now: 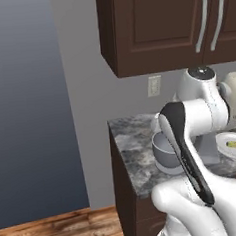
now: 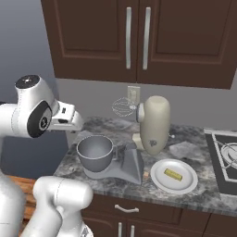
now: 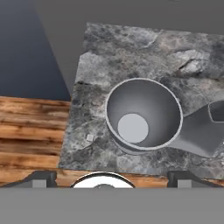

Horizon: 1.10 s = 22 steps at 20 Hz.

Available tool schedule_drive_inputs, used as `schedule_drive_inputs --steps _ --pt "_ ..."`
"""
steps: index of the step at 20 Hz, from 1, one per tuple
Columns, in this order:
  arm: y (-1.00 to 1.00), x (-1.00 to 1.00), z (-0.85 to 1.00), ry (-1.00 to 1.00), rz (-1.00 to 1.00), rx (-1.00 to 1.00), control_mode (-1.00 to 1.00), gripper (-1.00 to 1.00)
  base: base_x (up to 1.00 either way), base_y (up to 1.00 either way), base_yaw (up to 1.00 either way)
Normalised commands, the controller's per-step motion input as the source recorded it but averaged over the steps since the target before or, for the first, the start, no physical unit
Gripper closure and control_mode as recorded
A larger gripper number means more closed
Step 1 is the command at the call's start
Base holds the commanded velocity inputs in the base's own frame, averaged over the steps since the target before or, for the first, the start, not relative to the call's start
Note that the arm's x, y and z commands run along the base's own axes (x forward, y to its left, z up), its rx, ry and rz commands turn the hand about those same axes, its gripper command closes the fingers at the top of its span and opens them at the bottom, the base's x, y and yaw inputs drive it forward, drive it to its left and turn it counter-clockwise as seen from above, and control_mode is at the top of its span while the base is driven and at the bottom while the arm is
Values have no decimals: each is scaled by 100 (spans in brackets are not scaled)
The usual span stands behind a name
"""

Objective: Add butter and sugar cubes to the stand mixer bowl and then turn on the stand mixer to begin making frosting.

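Observation:
The stand mixer bowl [image 2: 96, 152] is a deep grey metal bowl, empty, seated on the stand mixer's grey base [image 2: 127, 169]. The stand mixer [image 2: 154, 124] has its cream head tilted up, with the wire whisk [image 2: 122, 106] pointing left. The butter [image 2: 173, 174] is a small yellow block on a white plate [image 2: 159, 183] right of the mixer. My gripper [image 3: 112, 178] hangs open above the bowl [image 3: 144, 116], its fingertips [image 3: 41, 177] wide apart and nothing between them. A tiny pale cube [image 3: 89, 137], perhaps a sugar cube, lies on the counter beside the bowl.
The stone counter [image 2: 194, 194] ends just left of the bowl, with wooden floor [image 3: 30, 127] below. A stove [image 2: 224, 157] sits at the far right. Dark wall cabinets [image 2: 139, 37] hang above the mixer. My own arm [image 1: 185, 150] hides part of the bowl in the left base view.

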Motion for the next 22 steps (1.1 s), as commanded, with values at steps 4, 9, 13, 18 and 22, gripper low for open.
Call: schedule_drive_inputs --steps 4,9,13,18,22 --pt "-19 -100 -7 -16 -11 6 -100 -100 0 0 0" --pt "-81 -63 -8 -13 -20 7 -100 -100 0 0 0" --pt "-100 -14 -13 -2 -33 10 -100 -100 0 0 0" --pt "-92 -16 -48 0 -34 13 -100 -100 0 0 0" --pt "-82 -47 -70 -5 -27 13 -100 -100 0 0 0"
